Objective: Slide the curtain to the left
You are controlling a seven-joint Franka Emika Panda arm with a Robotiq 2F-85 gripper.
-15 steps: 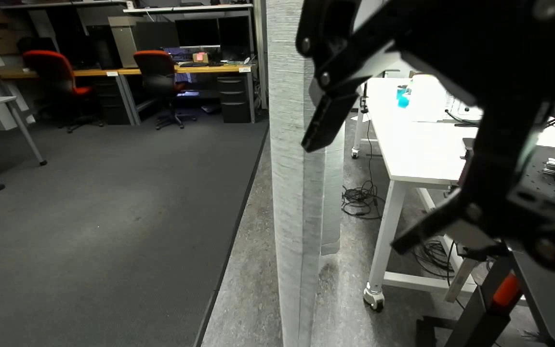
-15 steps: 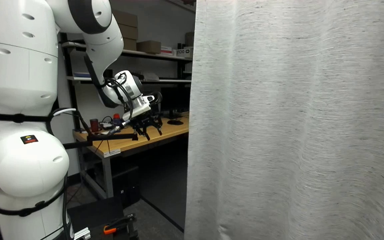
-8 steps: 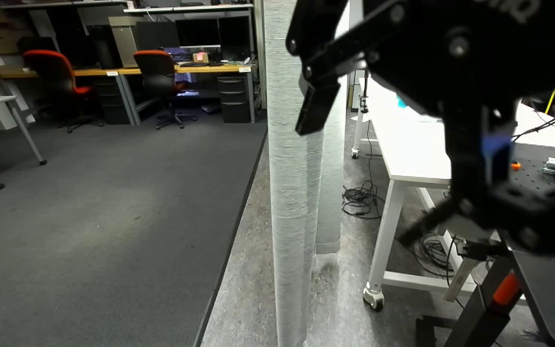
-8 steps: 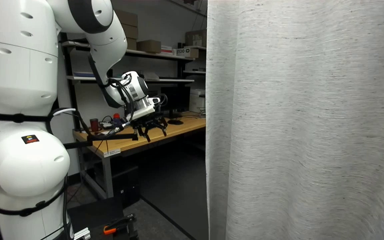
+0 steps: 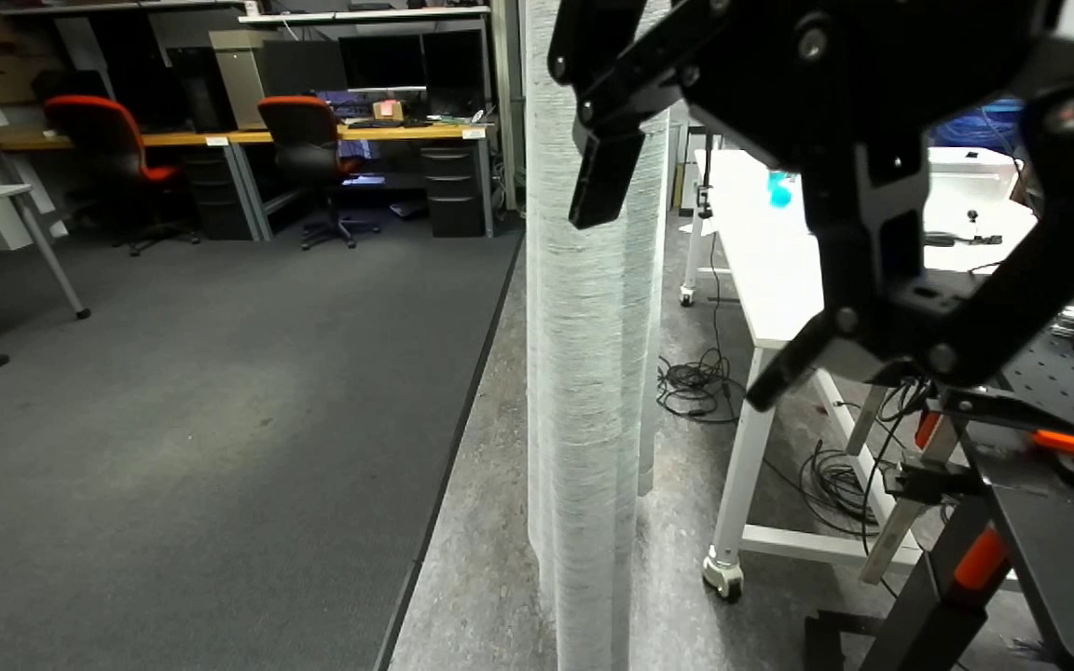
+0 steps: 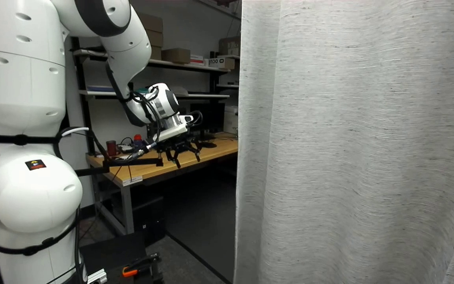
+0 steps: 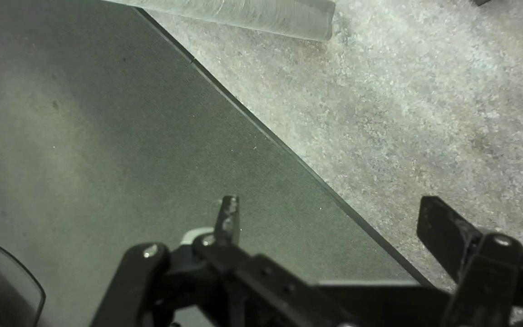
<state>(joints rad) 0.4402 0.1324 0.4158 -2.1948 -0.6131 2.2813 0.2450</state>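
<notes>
Curtain (image 6: pixel 353 142) isn't gripped, end effector (image 7: pixel 329 211) is spread wide, and how much sliding's done or left can't be told tbh.

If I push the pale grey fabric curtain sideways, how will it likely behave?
The fabric curtain will probably yield and bunch, since it hangs in soft folds in both exterior views. Its lower end may swing or lag, as nothing visible pins it in the wrist view.

In an exterior view, dark carpet (image 5: pixel 220 419) spreads from seven to ten o'clock, bearing two chairs (image 5: pixel 304 140) at ten; grey flooring (image 5: pixel 472 550) between four and seven carries a castor (image 5: pixel 723 574) at five and cables (image 5: pixel 705 396) near four
</notes>
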